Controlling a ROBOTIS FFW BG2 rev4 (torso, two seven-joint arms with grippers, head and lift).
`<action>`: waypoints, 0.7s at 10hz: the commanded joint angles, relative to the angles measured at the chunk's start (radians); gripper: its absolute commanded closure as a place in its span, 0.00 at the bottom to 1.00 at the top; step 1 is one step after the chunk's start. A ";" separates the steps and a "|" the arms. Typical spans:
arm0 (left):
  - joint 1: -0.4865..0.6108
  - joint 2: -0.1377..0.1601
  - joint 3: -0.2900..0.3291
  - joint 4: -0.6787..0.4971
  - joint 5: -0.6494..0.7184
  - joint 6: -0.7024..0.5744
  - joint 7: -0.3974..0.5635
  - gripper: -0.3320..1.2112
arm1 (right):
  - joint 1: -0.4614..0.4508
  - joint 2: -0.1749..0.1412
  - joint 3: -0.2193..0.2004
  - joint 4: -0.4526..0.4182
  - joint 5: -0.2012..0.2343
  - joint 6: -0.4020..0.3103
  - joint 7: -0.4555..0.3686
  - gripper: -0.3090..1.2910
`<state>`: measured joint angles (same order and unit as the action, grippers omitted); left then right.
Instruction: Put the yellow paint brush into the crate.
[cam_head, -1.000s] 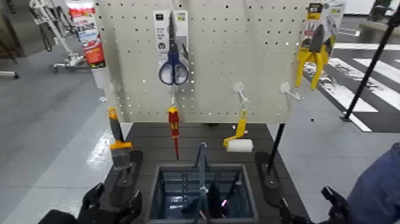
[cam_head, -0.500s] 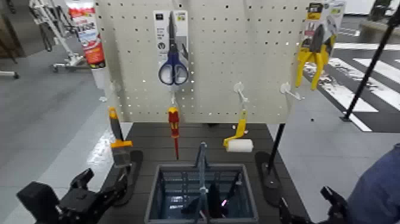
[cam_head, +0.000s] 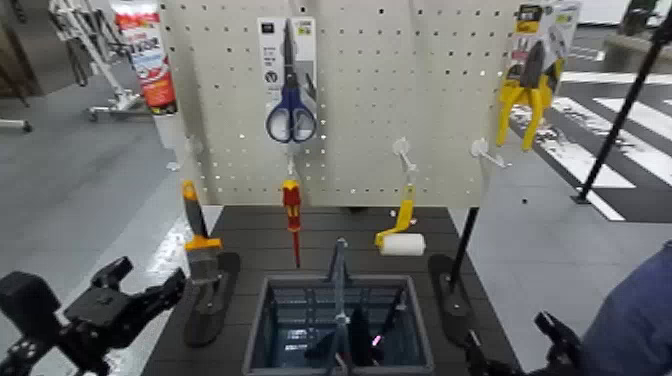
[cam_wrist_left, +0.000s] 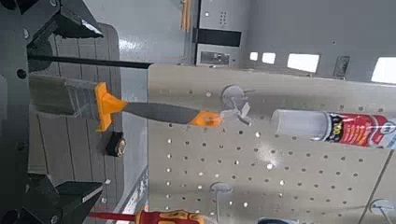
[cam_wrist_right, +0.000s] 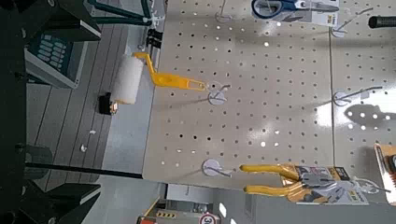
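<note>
The yellow paint brush (cam_head: 198, 238) hangs bristles down at the pegboard's lower left; the left wrist view shows its grey handle (cam_wrist_left: 154, 112) with orange collar and tip. The grey-blue crate (cam_head: 420, 340) with its upright centre handle stands on the dark table in front of the board. My left gripper (cam_head: 150, 282) is open, low at the left of the table, short of the brush and aimed at it. In its wrist view the left gripper (cam_wrist_left: 89, 107) frames the brush between spread fingers. Low at the right, my right gripper (cam_head: 512, 355) is open and empty.
On the pegboard hang blue scissors (cam_head: 291, 100), a red-and-yellow screwdriver (cam_head: 292, 215), a yellow-handled roller (cam_head: 402, 238) and yellow pliers (cam_head: 528, 90). A black stand foot (cam_head: 210, 300) lies just under the brush. Blue fabric (cam_head: 640, 320) shows at the right edge.
My left arm has swung out from beside the crate to the left and risen, with its open gripper now turned towards the brush. The right arm has barely moved.
</note>
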<state>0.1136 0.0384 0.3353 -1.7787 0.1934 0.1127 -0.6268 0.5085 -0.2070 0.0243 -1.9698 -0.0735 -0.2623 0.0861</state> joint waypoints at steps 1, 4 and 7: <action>-0.061 0.034 0.030 0.050 0.020 0.010 -0.048 0.31 | -0.007 0.000 0.003 0.003 0.000 0.003 0.001 0.29; -0.135 0.057 0.065 0.114 0.023 0.010 -0.116 0.31 | -0.015 0.000 0.009 0.006 0.000 0.008 0.006 0.29; -0.203 0.086 0.070 0.180 0.037 0.013 -0.183 0.31 | -0.024 0.001 0.016 0.011 -0.002 0.012 0.011 0.29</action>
<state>-0.0767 0.1176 0.4064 -1.6098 0.2273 0.1235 -0.8091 0.4862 -0.2061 0.0387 -1.9596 -0.0752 -0.2510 0.0965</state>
